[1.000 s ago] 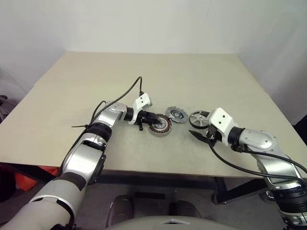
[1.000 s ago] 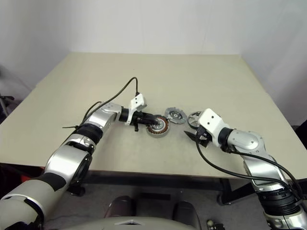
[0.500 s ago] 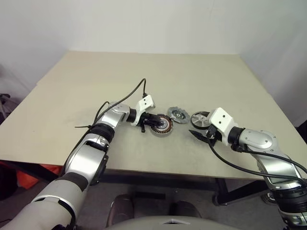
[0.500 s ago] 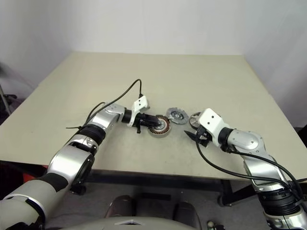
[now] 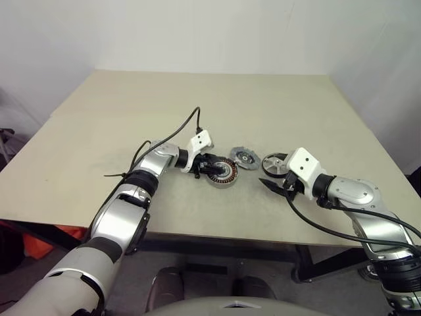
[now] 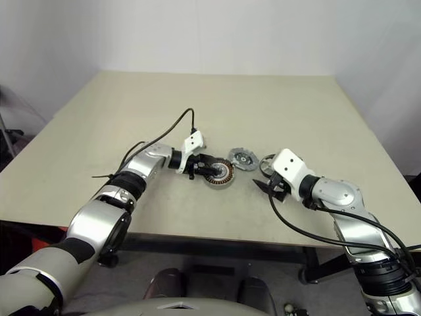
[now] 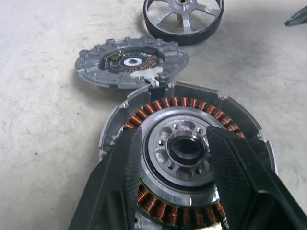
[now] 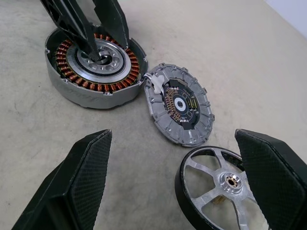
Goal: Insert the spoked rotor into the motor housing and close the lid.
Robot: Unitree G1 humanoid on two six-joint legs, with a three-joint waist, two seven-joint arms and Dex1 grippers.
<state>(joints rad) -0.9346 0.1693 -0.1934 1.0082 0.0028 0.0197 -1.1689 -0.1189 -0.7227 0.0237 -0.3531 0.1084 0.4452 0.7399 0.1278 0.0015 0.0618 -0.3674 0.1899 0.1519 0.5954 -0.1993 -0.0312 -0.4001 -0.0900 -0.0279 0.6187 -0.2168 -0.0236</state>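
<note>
The motor housing [image 5: 222, 173], a grey cup with copper windings, sits mid-table. My left gripper [image 5: 212, 164] reaches over it from the left, its fingers [image 7: 120, 177] apart on either side of the silver centre hub [image 7: 184, 147] and holding nothing. The lid [image 5: 244, 158] lies just behind the housing, ribbed face up, touching its rim. The spoked rotor [image 5: 274, 162], black-rimmed with silver spokes, lies flat to the right of the lid. My right gripper [image 5: 268, 185] hangs open just in front of the rotor [image 8: 225, 187], empty.
A black cable [image 5: 184, 128] loops from my left wrist over the beige table [image 5: 197, 99]. The table's front edge [image 5: 217, 234] runs close below both grippers. A white wall stands behind the far edge.
The table and wall shifted slightly in view as the camera moved. My left gripper's fingers stand a little wider over the housing. The right arm has kept still.
</note>
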